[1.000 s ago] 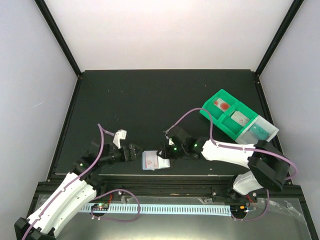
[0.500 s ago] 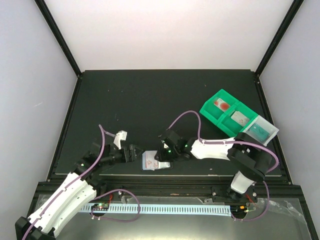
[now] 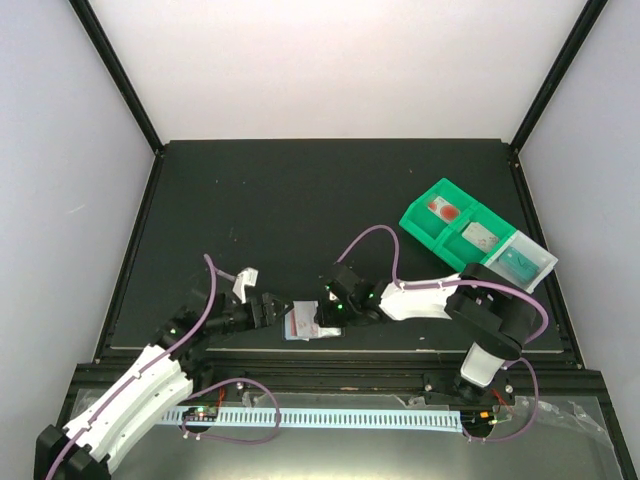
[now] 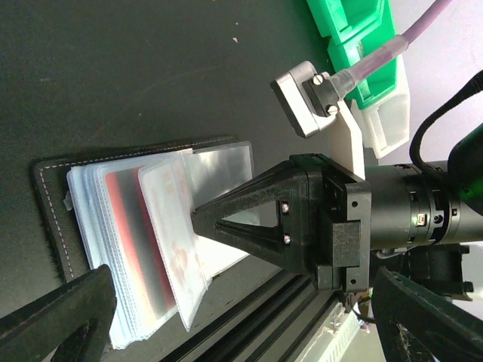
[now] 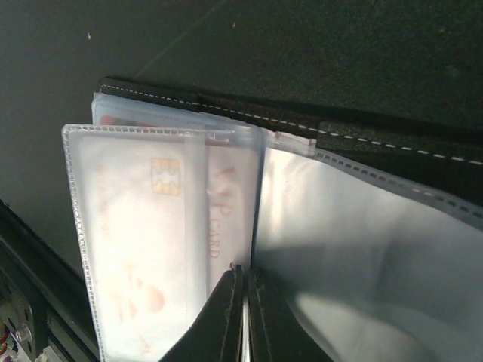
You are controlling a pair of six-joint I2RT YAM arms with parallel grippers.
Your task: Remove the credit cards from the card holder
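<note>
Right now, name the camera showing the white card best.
Right wrist: the white card fills the left part of the frame, chip and red print visible through its clear sleeve. Left wrist shows it tilted, foreshortened. Top view shows only a small pale patch.

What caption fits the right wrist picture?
Right gripper pinches the clear pocket holding a white card, in the open card holder.

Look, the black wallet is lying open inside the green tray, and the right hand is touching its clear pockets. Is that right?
Not quite. The wallet is open, but it lies on the black table, apart from the green tray; the top view shows this. The right hand does touch its clear pockets.
</note>
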